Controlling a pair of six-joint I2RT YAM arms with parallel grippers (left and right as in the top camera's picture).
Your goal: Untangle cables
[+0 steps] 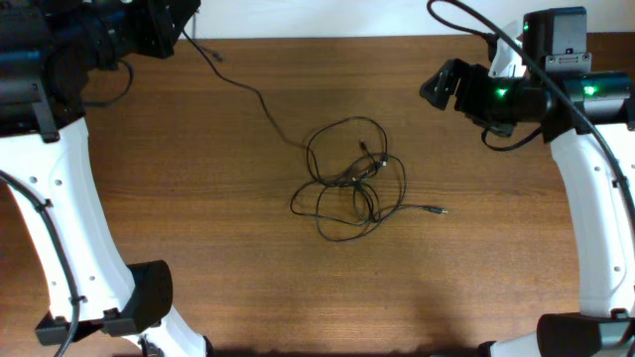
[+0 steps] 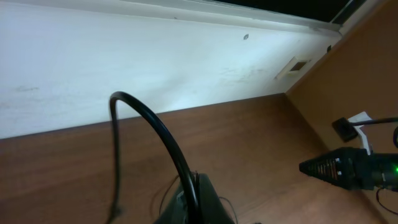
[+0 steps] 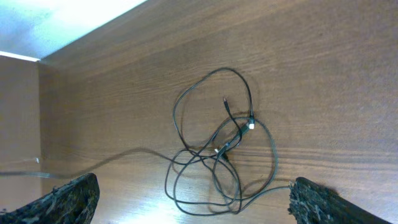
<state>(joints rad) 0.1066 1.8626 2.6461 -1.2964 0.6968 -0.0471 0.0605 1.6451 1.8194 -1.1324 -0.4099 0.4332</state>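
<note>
The cables (image 1: 352, 178) lie as a loose black tangle of thin loops in the middle of the wooden table (image 1: 198, 218). One plug end (image 1: 441, 210) sticks out to the right. A single strand (image 1: 248, 91) runs from the tangle up and left to my left gripper (image 1: 187, 30) at the far left corner, which is shut with that strand held at its tip. In the left wrist view the dark shut fingers (image 2: 202, 202) sit at the bottom edge. My right gripper (image 1: 435, 87) hovers at the far right, open and empty. In its wrist view the cables (image 3: 217, 146) lie between and beyond its wide-spread fingers (image 3: 68, 199).
The held black cable (image 2: 155, 127) arches over the left gripper in its wrist view. A white wall (image 2: 124, 68) borders the table's far edge. The white arm bases (image 1: 60, 228) stand at both table sides.
</note>
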